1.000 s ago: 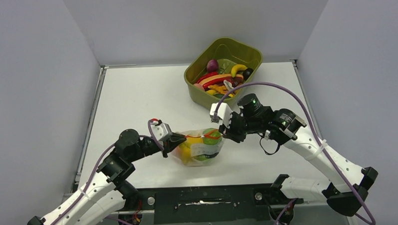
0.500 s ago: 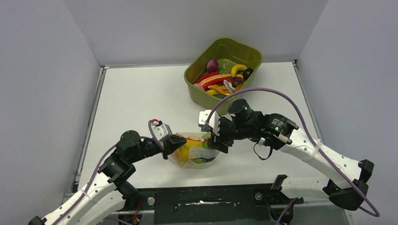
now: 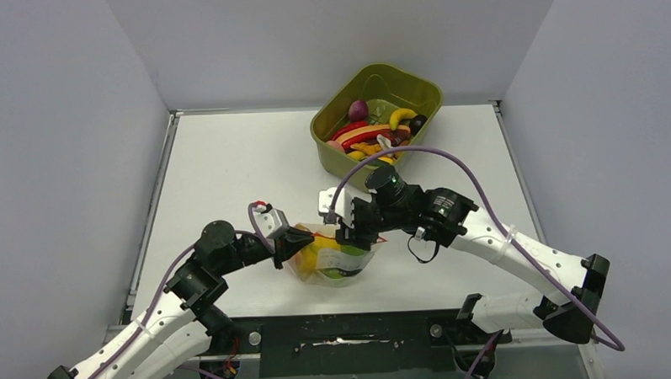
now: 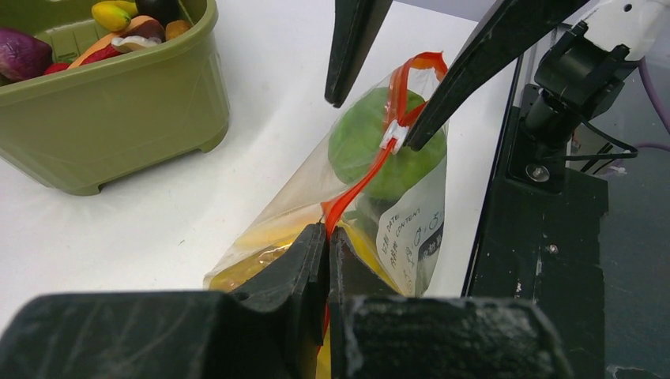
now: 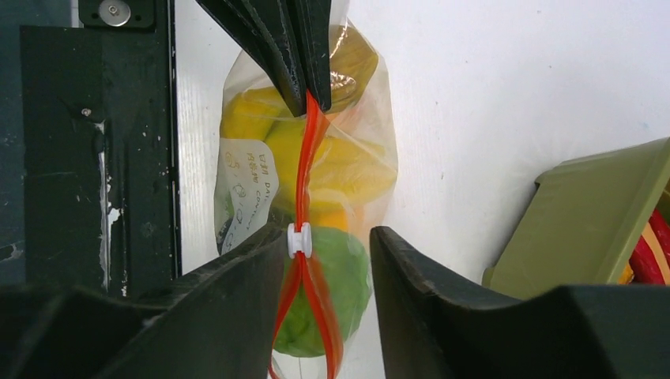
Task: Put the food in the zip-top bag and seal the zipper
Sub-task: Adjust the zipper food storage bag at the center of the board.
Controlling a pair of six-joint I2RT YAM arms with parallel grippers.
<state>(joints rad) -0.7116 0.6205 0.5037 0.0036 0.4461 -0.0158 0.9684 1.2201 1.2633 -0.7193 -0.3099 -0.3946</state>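
Right end effector has moved in and opened, jaws apart straddling the zipper at its slider, left end effector clamped on zipper's other end, bag of food held upright between them by its zipper, so sealing looks underway.

White arms, black joints, purple cables

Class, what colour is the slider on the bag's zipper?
The slider is white, clearest in the right wrist view.

bright, even light from above; soft shadows, faint glare on the zip-top bag; near jaws blurred.
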